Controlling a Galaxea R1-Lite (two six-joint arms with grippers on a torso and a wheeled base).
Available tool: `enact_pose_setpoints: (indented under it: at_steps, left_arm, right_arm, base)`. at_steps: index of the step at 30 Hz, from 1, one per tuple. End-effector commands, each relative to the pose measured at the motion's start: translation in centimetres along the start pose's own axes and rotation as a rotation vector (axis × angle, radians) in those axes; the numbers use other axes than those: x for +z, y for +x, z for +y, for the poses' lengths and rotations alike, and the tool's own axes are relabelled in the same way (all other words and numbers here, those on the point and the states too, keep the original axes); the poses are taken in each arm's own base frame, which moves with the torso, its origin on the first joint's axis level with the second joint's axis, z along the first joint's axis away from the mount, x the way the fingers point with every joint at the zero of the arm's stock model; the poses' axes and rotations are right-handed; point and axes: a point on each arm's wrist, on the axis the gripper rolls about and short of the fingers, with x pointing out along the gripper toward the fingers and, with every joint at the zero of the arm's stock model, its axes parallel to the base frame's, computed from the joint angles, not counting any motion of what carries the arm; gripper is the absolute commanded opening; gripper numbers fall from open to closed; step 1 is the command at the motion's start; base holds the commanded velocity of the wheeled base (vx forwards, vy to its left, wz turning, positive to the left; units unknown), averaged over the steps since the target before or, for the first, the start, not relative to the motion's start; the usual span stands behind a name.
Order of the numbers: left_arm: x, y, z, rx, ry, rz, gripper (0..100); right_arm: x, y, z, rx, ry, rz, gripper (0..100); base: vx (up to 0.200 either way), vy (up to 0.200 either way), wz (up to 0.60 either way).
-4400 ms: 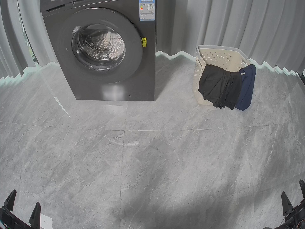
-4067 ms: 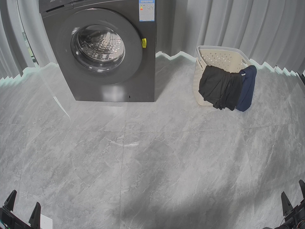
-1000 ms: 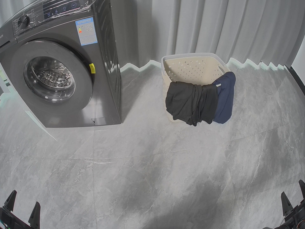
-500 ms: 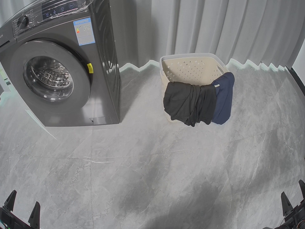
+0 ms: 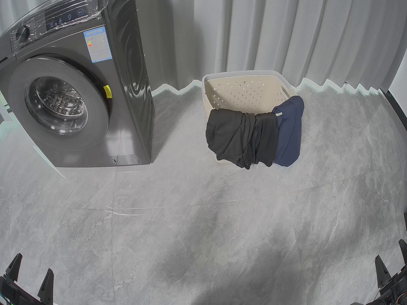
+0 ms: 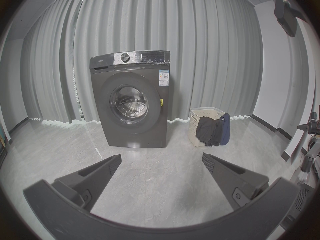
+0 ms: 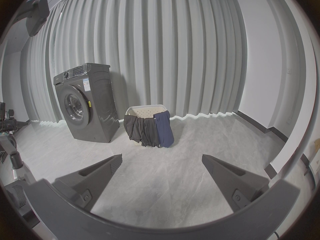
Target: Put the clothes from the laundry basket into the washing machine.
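A cream laundry basket [image 5: 243, 90] [image 6: 203, 112] [image 7: 145, 111] stands on the floor by the curtain. A black garment [image 5: 241, 137] [image 6: 208, 133] [image 7: 140, 129] and a navy garment [image 5: 289, 130] [image 6: 225, 130] [image 7: 164, 129] hang over its front rim. To its left stands the dark grey washing machine [image 5: 76, 94] [image 6: 131, 100] [image 7: 87, 100], its round door closed. My left gripper [image 5: 30, 273] [image 6: 161, 157] and right gripper [image 5: 392, 259] [image 7: 161, 157] are both open and empty, low and far from the basket.
Grey pleated curtains [image 5: 271, 26] run along the back wall. Open marble-look floor [image 5: 212, 234] lies between me and the basket. A white wall with a dark skirting [image 7: 266, 124] bounds the room on the right.
The head view has shifted: the washing machine and basket now sit further left and the machine shows its right side. Both grippers have moved along with me, open.
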Motion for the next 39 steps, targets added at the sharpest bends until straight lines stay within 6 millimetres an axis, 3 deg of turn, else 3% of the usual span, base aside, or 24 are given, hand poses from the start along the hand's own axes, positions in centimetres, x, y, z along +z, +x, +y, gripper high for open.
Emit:
enact_pose_setpoints:
  at_steps: [1, 5, 20, 35, 39]
  left_arm:
    - [-0.48, 0.01, 0.02, 0.000, 0.000, 0.001, 100]
    - [-0.48, 0.01, 0.01, 0.001, 0.001, 0.001, 100]
    - [-0.48, 0.01, 0.01, 0.001, 0.000, 0.001, 100]
    - [-0.48, 0.01, 0.01, 0.001, 0.000, 0.001, 100]
    - [-0.48, 0.01, 0.02, 0.000, 0.000, 0.001, 100]
  right_arm:
    - [-0.47, 0.03, 0.00, 0.001, 0.000, 0.004, 100]
    - [-0.47, 0.04, 0.00, 0.000, 0.000, 0.006, 100]
    - [-0.47, 0.04, 0.00, 0.000, 0.000, 0.006, 100]
    - [-0.47, 0.03, 0.00, 0.001, 0.000, 0.004, 100]
    - [-0.47, 0.04, 0.00, 0.000, 0.000, 0.006, 100]
  base:
    - [0.000, 0.000, 0.00]
    - [0.000, 0.000, 0.00]
    - [0.000, -0.200, 0.00]
    - [0.000, 0.000, 0.24]
    - [0.000, -0.200, 0.00]
